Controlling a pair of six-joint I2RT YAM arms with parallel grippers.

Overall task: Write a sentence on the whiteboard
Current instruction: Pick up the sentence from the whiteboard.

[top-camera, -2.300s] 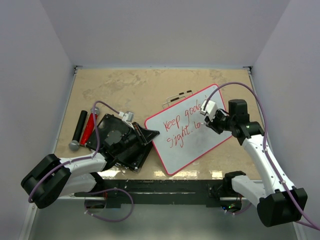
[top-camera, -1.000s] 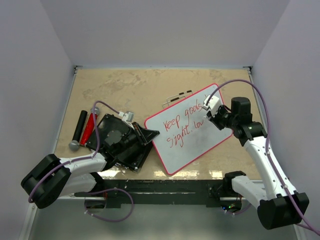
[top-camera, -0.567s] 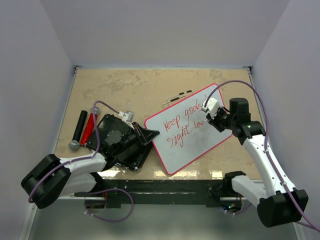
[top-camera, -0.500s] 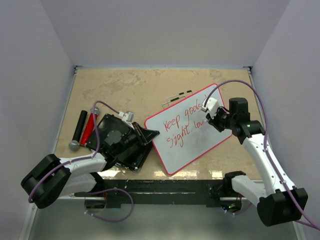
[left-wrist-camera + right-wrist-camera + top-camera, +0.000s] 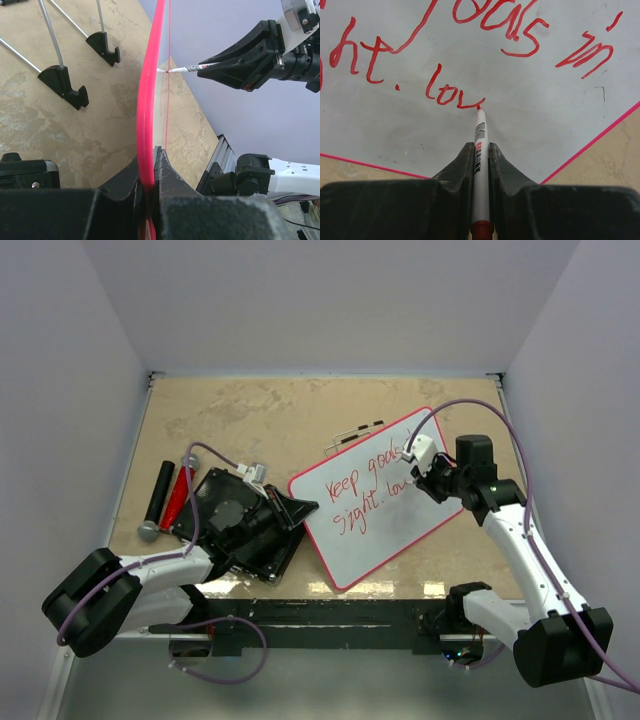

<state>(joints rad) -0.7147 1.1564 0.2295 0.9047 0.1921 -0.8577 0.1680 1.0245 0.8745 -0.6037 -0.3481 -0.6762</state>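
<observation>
The R gripper [image 5: 480, 148] is shut tight on a thin white marker [image 5: 479, 131]. The marker sticks straight out past its 2 black fingers. The red tip touches the whiteboard [image 5: 540, 95], which lies right in front of the gripper. The tip sits at the end of the last red letters. The sentence [image 5: 446, 94] so far reads "Keep goals in" on top and "sight. lov" below. Seen from the R wrist, most of the words run off to the left of the tip and beyond it. The board's red rim cuts across close to the fingers on both sides.

The L gripper [image 5: 149, 156] is shut too, pinching the red rim of the whiteboard at its corner. From the L wrist the board shows edge-on, going up and away from the fingers. Wire clips [image 5: 64, 82] w/ black feet lie on the tan table [image 5: 60, 135], left of that edge. On the other side of the edge, the R gripper and its marker poke at the board face.

From up top, a black ribbed slab [image 5: 225, 512] sits under the L arm, just behind the L gripper. A black tube [image 5: 158, 493] and a red microphone [image 5: 178, 495] lie further out, past the slab
</observation>
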